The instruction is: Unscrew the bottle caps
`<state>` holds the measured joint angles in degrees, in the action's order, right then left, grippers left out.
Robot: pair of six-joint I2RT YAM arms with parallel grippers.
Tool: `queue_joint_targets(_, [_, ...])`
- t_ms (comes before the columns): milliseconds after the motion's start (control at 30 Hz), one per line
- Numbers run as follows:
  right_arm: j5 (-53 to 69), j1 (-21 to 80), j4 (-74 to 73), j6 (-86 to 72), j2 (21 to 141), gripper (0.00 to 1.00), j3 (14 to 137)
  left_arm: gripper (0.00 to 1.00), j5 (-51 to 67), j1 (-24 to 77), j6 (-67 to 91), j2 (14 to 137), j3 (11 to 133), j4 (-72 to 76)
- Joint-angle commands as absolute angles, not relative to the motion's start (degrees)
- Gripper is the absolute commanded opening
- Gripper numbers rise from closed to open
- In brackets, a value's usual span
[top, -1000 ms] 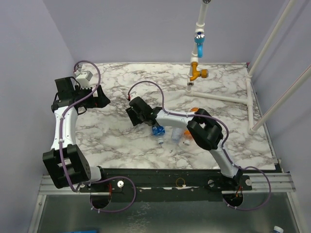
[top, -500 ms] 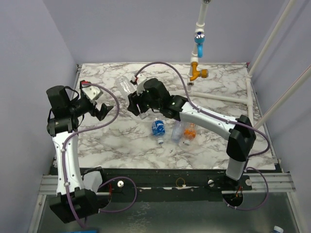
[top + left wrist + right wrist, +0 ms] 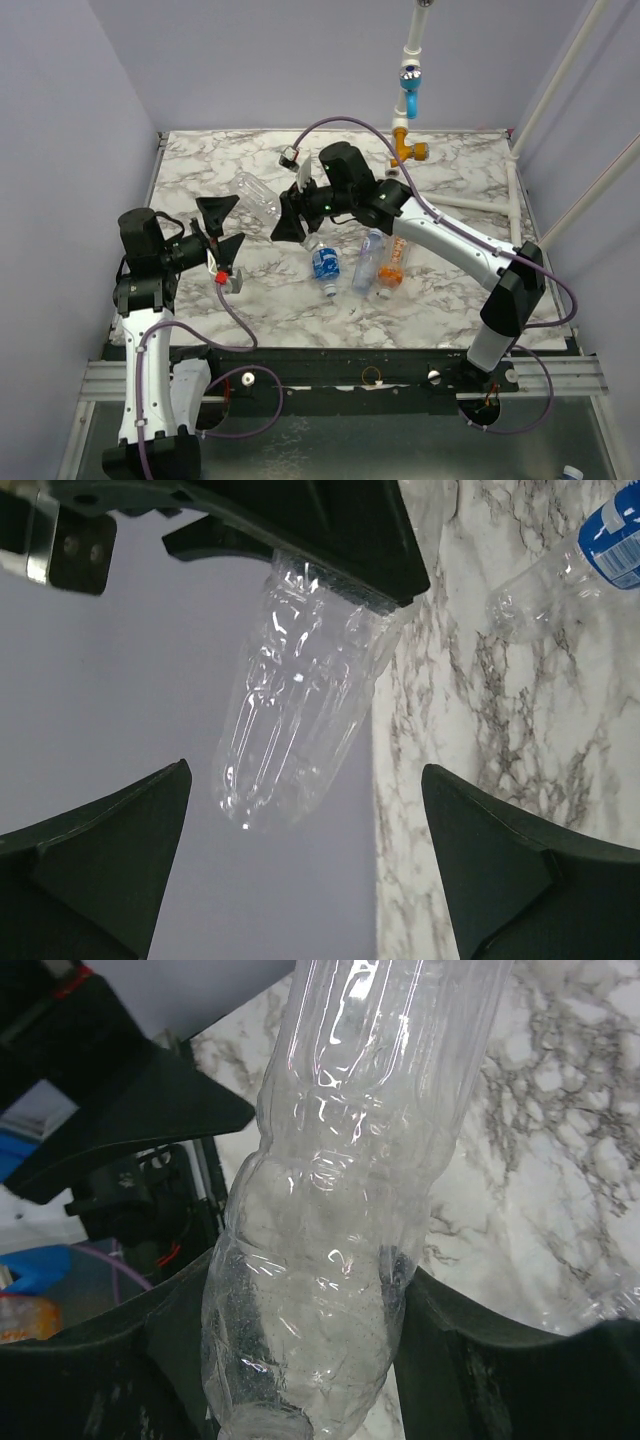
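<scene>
My right gripper [image 3: 300,215] [image 3: 330,1360] is shut on the clear unlabelled bottle [image 3: 256,194] [image 3: 345,1210] [image 3: 300,700] near its neck and holds it above the table, base pointing left. The cap end runs out of the right wrist view at the bottom. My left gripper [image 3: 224,227] [image 3: 305,860] is open just left of that base, fingers [image 3: 110,850] wide apart and touching nothing. The blue-labelled bottle [image 3: 324,263] [image 3: 610,535] with its white cap [image 3: 331,291], the slim light-blue-labelled bottle [image 3: 368,256] and the orange bottle [image 3: 392,266] lie on the marble table [image 3: 200,290].
A white pipe with blue and orange fittings [image 3: 405,120] stands at the back. White frame tubes [image 3: 515,200] run along the right side. Lilac walls close in the left and back. A finger of the left gripper [image 3: 130,1110] shows dark beside the bottle in the right wrist view.
The right arm has raised the clear bottle off the table and turned it. The left arm has swung in from the far left toward the bottle's base, its jaws staying open.
</scene>
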<state>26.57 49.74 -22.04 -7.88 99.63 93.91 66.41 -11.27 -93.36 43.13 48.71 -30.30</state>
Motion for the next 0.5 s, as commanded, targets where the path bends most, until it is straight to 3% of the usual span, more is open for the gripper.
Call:
queue_joint_targets(0, [37.2, 49.8, -26.6, -8.1, 98.7, 0.57, 97.8, 0.99, 72.1, -8.2, -116.4, 42.8, 47.3, -30.5])
queue_joint_targets(467, [36.6, 49.9, -32.5, -8.7, 105.9, 0.55, 106.3, 0.99, 62.6, -0.2, -116.3, 47.4, 49.4, -29.9])
